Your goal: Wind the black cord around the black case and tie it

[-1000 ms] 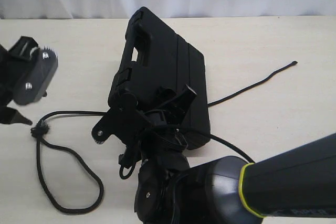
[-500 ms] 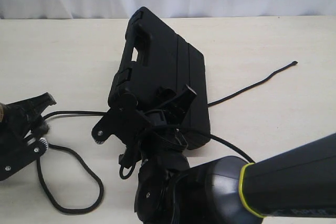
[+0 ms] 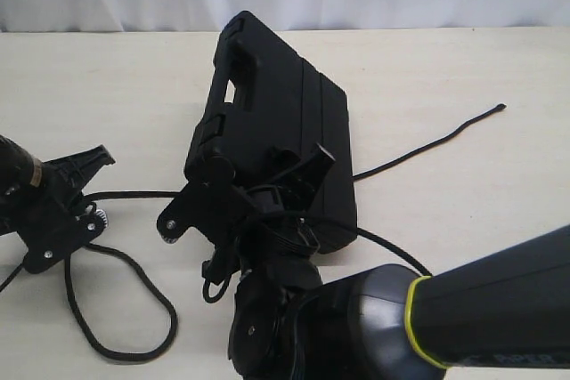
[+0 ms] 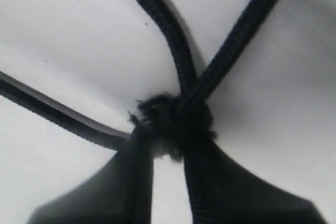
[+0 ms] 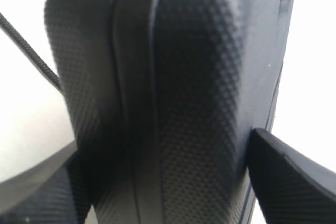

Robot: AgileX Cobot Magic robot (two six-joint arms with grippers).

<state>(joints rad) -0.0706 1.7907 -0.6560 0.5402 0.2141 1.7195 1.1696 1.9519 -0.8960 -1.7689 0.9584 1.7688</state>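
The black case (image 3: 276, 122) lies at an angle on the middle of the table, handle slot towards the back. My right gripper (image 3: 258, 189) is shut across its near end; in the right wrist view the textured case (image 5: 173, 77) fills the space between both fingers of that gripper (image 5: 165, 145). The black cord (image 3: 419, 150) runs out from under the case to the right and makes a loop (image 3: 134, 264) at the front left. My left gripper (image 3: 91, 204) is down at the loop's frayed knot (image 4: 176, 121), which sits pinched at the tips of this gripper (image 4: 170, 140).
The pale table (image 3: 463, 68) reaches a white backdrop at the rear. The cord's free end (image 3: 499, 108) lies at the right. My right arm's big dark body (image 3: 427, 327) covers the front right corner. A cord strand (image 5: 29, 51) passes beside the case.
My left gripper has swung down and to the right onto the cord's knot, and its jaws have narrowed around it. The right gripper and the case have stayed put.
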